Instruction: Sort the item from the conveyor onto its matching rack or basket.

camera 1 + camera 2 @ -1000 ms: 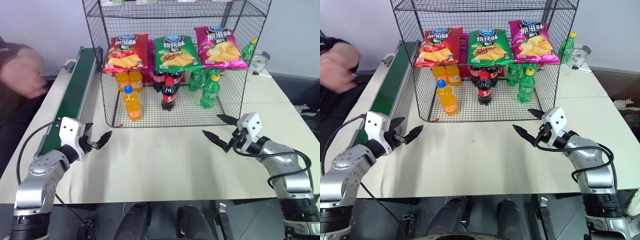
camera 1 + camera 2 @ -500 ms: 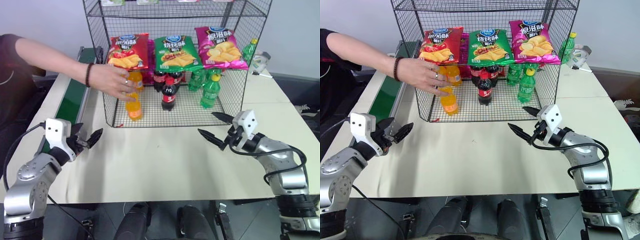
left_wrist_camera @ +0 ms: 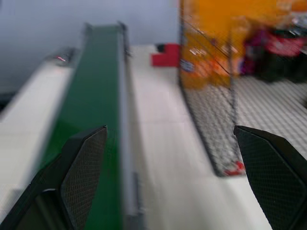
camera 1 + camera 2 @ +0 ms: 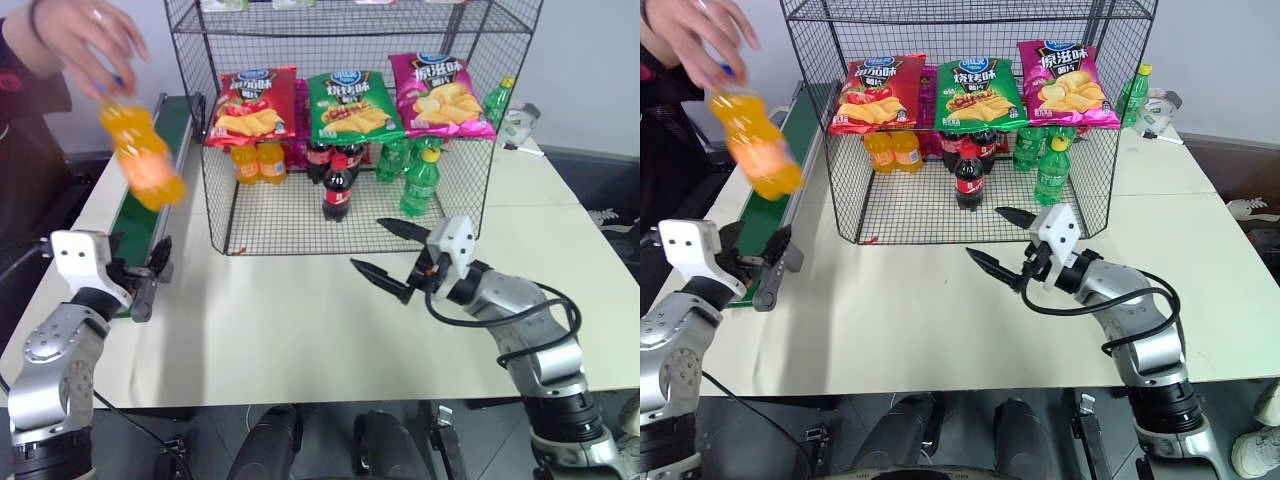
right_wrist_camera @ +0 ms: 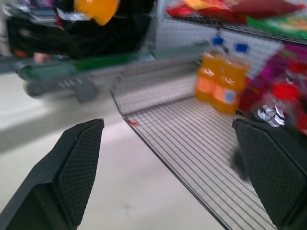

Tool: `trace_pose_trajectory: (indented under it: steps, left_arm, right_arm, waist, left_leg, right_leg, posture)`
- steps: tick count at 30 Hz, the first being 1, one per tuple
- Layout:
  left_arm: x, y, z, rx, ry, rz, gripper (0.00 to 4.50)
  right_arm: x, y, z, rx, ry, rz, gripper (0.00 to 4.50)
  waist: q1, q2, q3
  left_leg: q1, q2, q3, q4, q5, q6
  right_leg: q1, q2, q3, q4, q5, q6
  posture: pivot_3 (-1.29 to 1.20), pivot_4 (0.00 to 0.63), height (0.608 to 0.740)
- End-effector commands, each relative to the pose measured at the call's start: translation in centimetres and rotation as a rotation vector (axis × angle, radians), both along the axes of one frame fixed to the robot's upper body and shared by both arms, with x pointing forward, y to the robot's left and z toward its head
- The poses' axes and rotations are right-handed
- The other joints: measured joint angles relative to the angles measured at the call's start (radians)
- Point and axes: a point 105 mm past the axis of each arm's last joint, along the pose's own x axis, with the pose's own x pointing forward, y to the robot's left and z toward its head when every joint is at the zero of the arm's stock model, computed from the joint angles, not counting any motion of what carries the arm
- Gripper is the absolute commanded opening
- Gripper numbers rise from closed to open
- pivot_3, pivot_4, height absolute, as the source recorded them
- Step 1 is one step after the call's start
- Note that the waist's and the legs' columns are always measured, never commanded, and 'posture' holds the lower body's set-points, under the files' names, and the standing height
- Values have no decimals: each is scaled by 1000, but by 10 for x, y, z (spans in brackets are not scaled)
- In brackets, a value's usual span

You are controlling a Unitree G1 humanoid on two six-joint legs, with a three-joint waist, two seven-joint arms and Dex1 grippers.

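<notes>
Right, the orange soda bottle (image 4: 142,150) is in a person's hand (image 4: 75,35), up above my left gripper (image 4: 150,275) and over the conveyor (image 4: 150,170). Both my grippers are spread wide and empty; the right gripper (image 4: 385,255) sits well to the bottle's right, before the rack (image 4: 350,215).

Orange soda bottle (image 4: 141,150) tilted in a person's hand (image 4: 75,35) above green conveyor (image 4: 150,180), beside black wire rack (image 4: 215,215).

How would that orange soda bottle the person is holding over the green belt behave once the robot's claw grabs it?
The orange soda bottle looks full, so probably heavy for its size. Its smooth, rounded plastic body may slip between narrow fingers and would likely roll if laid on the conveyor. Being tall and slim, like those standing in the rack, it could tip if nudged high up.
</notes>
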Motion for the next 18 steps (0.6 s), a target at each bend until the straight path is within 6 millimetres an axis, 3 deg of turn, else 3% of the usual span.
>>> trace_pose_trajectory:
  steps: [1,6,18]
  left_arm:
    - [-6,18,17,27,-75,81,4402]
    - [-11,30,16,42,-77,138,4402]
    - [-8,39,18,30,-100,173,4402]
  right_arm:
    - [-14,21,16,49,-46,50,4500]
    - [-23,37,18,91,-24,88,4500]
    - [-22,35,15,92,-27,85,4500]
  waist:
    - [0,0,0]
    - [0,0,0]
    - [0,0,0]
  left_leg:
    - [0,0,0,0,0,0]
    - [0,0,0,0,0,0]
    - [0,0,0,0,0,0]
  right_leg:
    - [-1,0,0,0,0,0]
    - [-2,0,0,0,0,0]
    - [-2,0,0,0,0,0]
  posture:
    - [0,150,740]
    - [0,150,740]
    - [0,150,740]
